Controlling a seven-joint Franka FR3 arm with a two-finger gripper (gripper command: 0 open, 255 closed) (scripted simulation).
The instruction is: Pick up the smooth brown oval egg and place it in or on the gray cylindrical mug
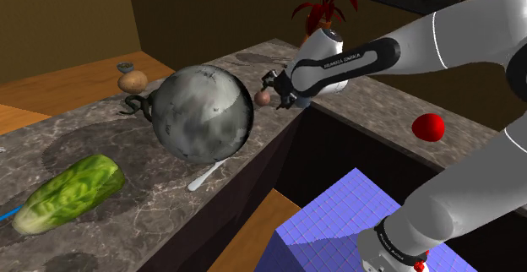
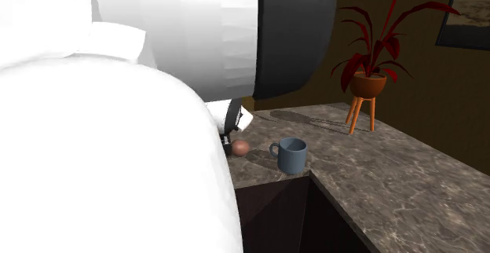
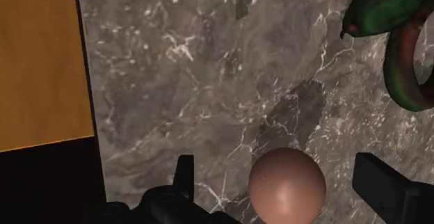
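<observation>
The gripper hangs low over the marbled grey counter with its jaws standing wide. The brown egg lies between the two black fingers with bare counter showing on either side of it, so nothing is clasped. It sits nearer one finger than the other, and the wrist view's edge cuts off its near end. It seems to rest on the counter, though the line of contact cannot be made out.

In the second exterior view the white arm covers most of the picture, leaving a few dark parts of the hand showing past its edge. The egg sits just under them. The blue-grey mug stands upright on the counter just beyond the egg from the gripper. It is near the egg but not touching it, and close to the counter's inner corner. Its handle points toward the egg.

Ahead of the fingers and off to one side lies a curled green and red thing, cut off by the frame so that its kind cannot be told. On the other side of the gripper the counter ends at an orange-brown surface, with a black area below it.

In the shoulder view a large round grey object sits close beside the gripper and hides the counter behind it. Its form is hard to read. A red ball lies well apart, on the arm's other side.
</observation>
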